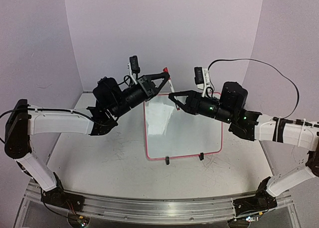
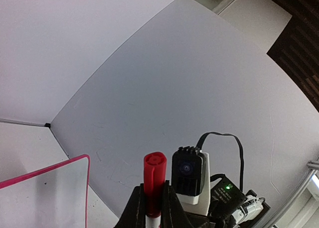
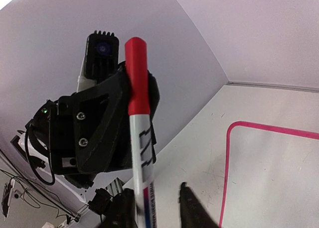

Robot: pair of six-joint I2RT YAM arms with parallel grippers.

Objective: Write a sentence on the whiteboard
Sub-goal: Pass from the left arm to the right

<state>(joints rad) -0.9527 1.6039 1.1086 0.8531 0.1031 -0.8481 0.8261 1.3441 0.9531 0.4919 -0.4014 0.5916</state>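
One marker (image 3: 141, 158), print illegible, pink-rimmed whiteboard (image 1: 194, 133)

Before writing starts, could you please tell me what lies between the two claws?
The red-capped marker, held by the left claw and reaching the right claw; the top view shows it.

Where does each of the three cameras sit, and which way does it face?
Top external: high behind the robot, looking down on the pink-rimmed glossy white whiteboard; left arm and right arm show.
Left wrist: on the left arm, facing the white wall; left gripper clamps a red-capped white marker.
Right wrist: on the right arm, facing the left gripper; right gripper straddles the marker.
Shared: both wrist views show the marker and a whiteboard corner.
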